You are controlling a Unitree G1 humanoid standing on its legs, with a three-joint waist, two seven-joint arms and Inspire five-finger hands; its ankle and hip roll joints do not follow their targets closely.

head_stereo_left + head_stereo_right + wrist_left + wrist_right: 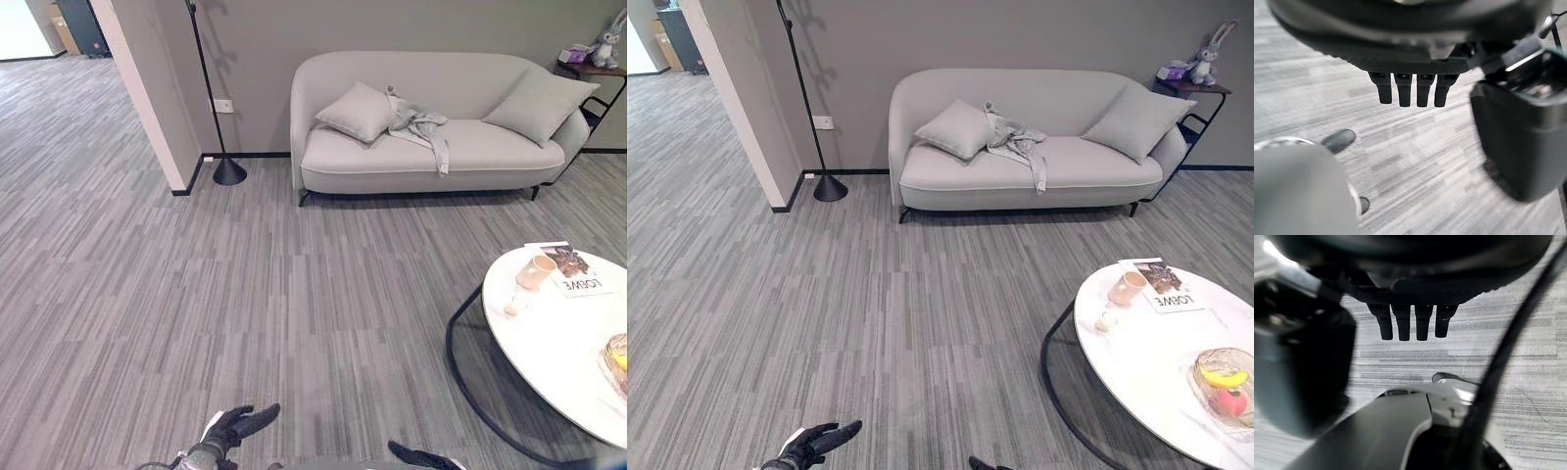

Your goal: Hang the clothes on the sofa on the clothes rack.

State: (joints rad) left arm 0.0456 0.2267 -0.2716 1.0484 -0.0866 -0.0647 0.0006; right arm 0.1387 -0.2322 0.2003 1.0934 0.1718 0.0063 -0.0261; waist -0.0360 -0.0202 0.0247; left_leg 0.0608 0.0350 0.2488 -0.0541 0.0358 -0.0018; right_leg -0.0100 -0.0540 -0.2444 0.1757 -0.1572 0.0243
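Grey clothes (419, 125) draped over the seat and backrest of the pale sofa (490, 147), just beside a cushion (359, 111), one end hanging over the seat's front edge. Left hand (240, 426) low over the carpet, fingers (1404, 90) straight, holding nothing. Right hand (426, 456) near it, fingers (1403, 325) likewise straight and empty. Both hands well apart from the sofa. Round white coffee table (549, 343) at right, bearing a cup (537, 270) and a magazine (573, 269).

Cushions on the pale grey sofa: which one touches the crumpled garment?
The square grey cushion at the sofa's left end; the light grey garment lies against it. The right-end cushion sits apart.
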